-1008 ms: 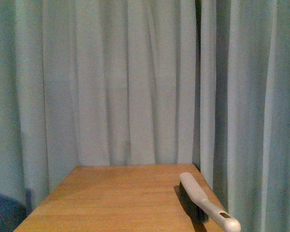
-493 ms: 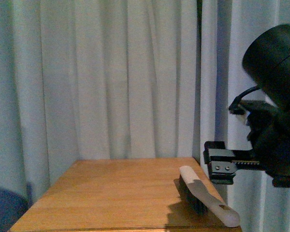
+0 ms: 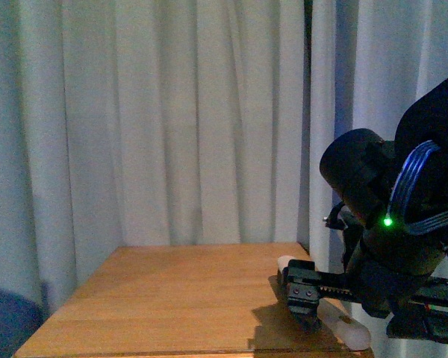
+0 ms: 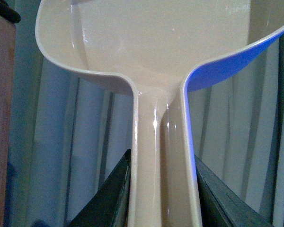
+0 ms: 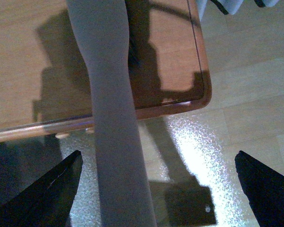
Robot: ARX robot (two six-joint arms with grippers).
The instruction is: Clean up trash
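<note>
The crumpled white tissue wad is not in view. My left gripper [image 4: 163, 189] is shut on the handle of the pinkish dustpan [image 4: 156, 47], held up in front of the curtain; it does not show in the front view. My right gripper [image 3: 305, 302] is open and hangs over the white-handled brush [image 3: 345, 330] at the table's right front corner. In the right wrist view the brush handle [image 5: 111, 118] runs between the wide-open fingers [image 5: 52, 194] of my right gripper [image 5: 158, 153], nearer one of them, with neither touching it.
The wooden table [image 3: 172, 298] stands against pale curtains [image 3: 172, 119]. The brush handle sticks out past the table's rounded front corner [image 5: 199, 90]. Below is a pale floor [image 5: 246, 118] with a bright glare patch.
My right arm has come into the front view from the right and dropped down over the brush. The brush has not moved.
</note>
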